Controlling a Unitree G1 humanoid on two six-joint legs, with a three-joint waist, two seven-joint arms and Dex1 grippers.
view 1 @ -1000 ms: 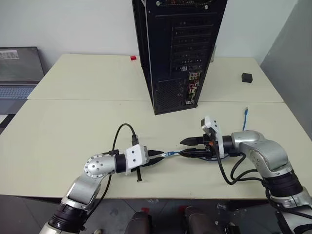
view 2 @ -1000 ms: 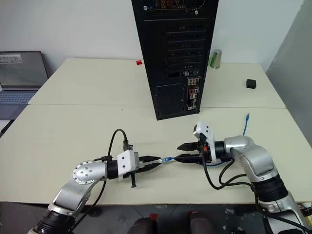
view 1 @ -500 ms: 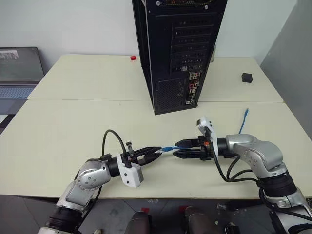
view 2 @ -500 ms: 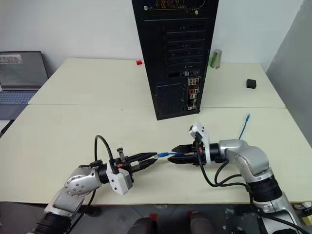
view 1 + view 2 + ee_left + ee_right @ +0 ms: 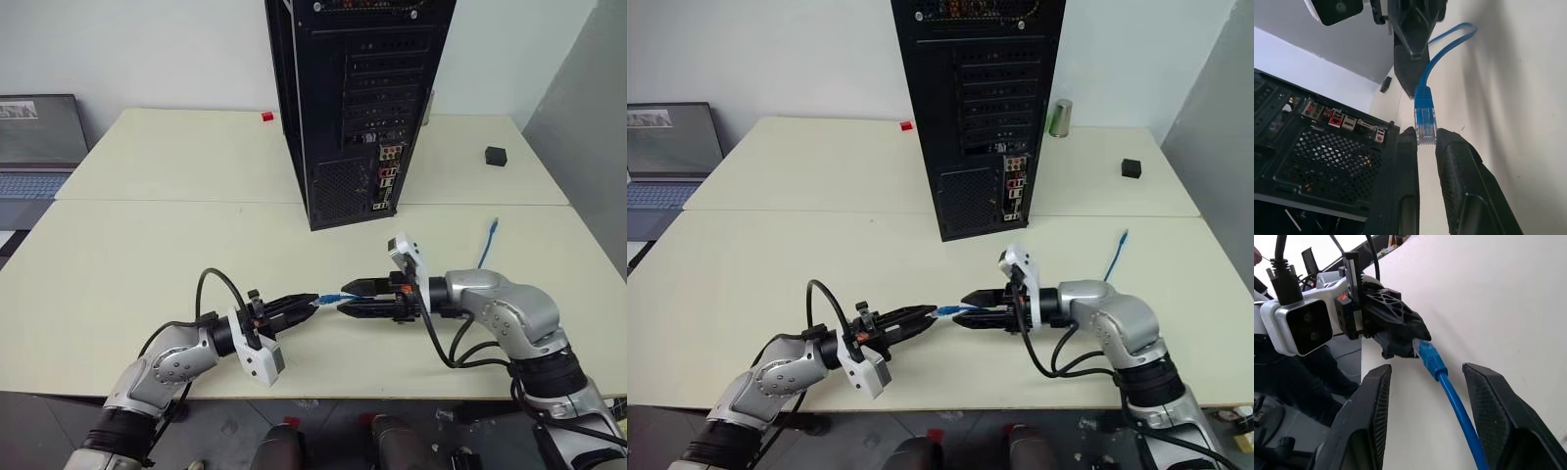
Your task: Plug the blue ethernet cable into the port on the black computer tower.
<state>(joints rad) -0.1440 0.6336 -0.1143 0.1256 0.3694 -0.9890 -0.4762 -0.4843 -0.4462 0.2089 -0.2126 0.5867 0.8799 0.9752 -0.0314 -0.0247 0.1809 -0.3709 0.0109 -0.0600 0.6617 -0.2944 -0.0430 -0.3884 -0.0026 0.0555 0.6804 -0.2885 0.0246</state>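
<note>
Left wrist view: the left gripper (image 5: 1425, 139), its two black fingers pinched shut on the clear plastic plug of the thin light-blue ethernet cable (image 5: 1436, 55), holds the connector by its very tip, apparently so the right hand can take the cord just behind it. Facing it, the right gripper (image 5: 345, 297) stands with fingers parted to either side of the cord, not visibly closed on it; in the right wrist view the cable runs between them untouched. Both grippers hang just above the cream table (image 5: 147, 245), near its front edge, tips nearly meeting. From there the cable trails back under the right arm, and its far plug (image 5: 495, 224) lies on the table to the right. Beyond stands the tall black metal computer tower (image 5: 358, 98), rear panel facing the robot, its small dark port (image 5: 379, 207) low among the red and blue connectors, well apart from the plug. Judged from this, the plug is being passed or re-gripped for a better insertion angle; carrying it to the port is not yet begun. A grey laptop (image 5: 39, 137) sits at far left.
</note>
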